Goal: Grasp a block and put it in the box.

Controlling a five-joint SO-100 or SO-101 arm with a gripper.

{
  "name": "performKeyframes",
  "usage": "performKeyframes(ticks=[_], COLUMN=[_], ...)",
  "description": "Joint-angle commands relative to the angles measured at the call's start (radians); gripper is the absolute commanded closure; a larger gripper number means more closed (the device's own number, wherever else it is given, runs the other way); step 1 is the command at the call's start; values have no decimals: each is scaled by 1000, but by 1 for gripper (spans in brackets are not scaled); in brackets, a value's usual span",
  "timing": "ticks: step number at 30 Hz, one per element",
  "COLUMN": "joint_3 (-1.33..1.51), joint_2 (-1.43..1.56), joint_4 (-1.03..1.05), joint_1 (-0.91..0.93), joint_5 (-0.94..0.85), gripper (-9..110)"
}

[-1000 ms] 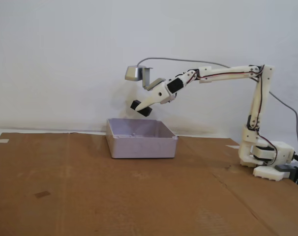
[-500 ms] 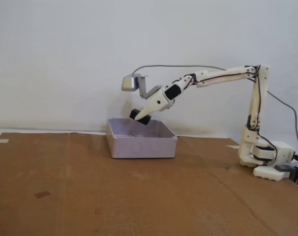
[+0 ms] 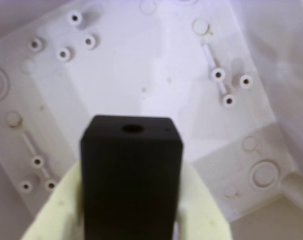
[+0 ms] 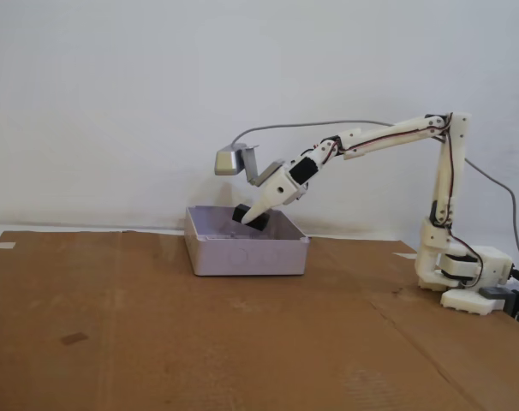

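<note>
The black block point(image 3: 131, 175) fills the lower middle of the wrist view, clamped between my cream fingers point(image 3: 54, 215), with a small round hole in its far end. My gripper point(image 4: 247, 219) is shut on the block point(image 4: 253, 218) and dips just inside the rim of the pale lavender box point(image 4: 247, 255) in the fixed view. Behind the block, the wrist view shows the box floor point(image 3: 156, 85) with moulded studs and rings. The block does not yet touch the floor.
The box stands on a brown cardboard sheet point(image 4: 199, 334) that covers the table. The arm's white base point(image 4: 465, 278) sits at the right edge, with a grey cable arching over it. A small dark mark point(image 4: 73, 339) lies on the cardboard at left.
The arm has lowered the block from above the box down past its rim, and the wrist has shifted slightly right.
</note>
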Motion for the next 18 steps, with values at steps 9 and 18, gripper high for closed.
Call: performKeyframes(ticks=[9,18], joint_3=[-32,-38], joint_2=[-2,-41], joint_4=[-21,-75], joint_1=[-11,-15], joint_5=[-9,-9], gripper=[87,87])
